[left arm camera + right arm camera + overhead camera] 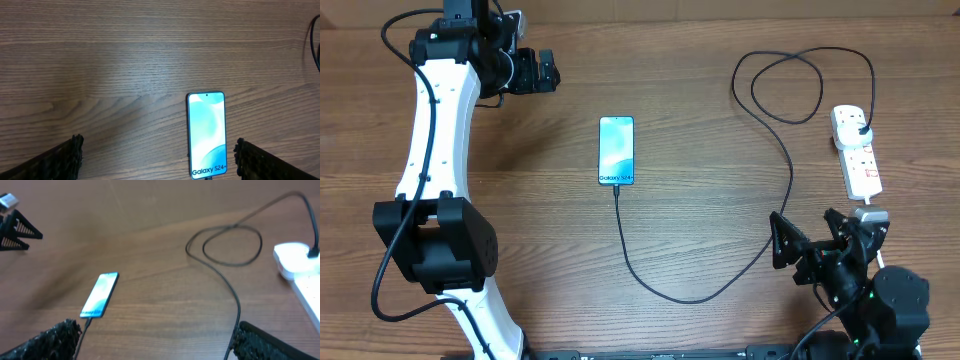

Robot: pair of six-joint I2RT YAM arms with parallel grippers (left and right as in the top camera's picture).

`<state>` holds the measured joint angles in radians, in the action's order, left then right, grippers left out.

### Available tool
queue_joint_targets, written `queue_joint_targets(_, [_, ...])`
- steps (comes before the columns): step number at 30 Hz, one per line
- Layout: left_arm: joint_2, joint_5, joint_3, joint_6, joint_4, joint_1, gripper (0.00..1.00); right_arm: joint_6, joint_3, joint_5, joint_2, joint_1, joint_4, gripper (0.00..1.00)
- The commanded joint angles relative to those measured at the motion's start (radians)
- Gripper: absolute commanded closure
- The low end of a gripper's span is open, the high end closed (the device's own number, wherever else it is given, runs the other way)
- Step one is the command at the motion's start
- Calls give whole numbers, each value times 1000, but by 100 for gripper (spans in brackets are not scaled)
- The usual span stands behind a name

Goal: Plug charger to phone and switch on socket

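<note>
Both end effectors: jaws spread fully wide, nothing held
Right end effector point(810, 235): nearest, raised over the bench point(700, 80), just on the near side of the socket point(857, 150), not touching it
Charger point(790, 185): thin black cable lying on the bench, runs from the phone point(616, 150) toward the robot, sweeps right, loops once at the far side, black plug point(861, 128) seated in white adapter on socket
Phone: flat mid-bench, screen up and lit, text end toward robot, cable tip meets that short edge
Socket: white strip, right side; switch position cannot tell
Left end effector point(542, 70): farthest, far left, well apart from phone
</note>
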<state>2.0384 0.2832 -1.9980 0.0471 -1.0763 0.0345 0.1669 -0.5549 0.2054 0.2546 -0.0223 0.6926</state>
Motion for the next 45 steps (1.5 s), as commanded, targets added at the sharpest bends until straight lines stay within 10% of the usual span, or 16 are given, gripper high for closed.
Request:
queue_joint_targets(1, [7,-2,-1,6,0,-3,0,-86,98,-2,-88,-8,-153,0])
queue_joint_targets(23, [7,-2,-1,5,0,-3,0,-202,546,-4,-253,-10,-771,0])
queue_joint_targets(45, [7,-2,-1,6,0,-3,0,-198,547,-55,-253,-11,-622,0])
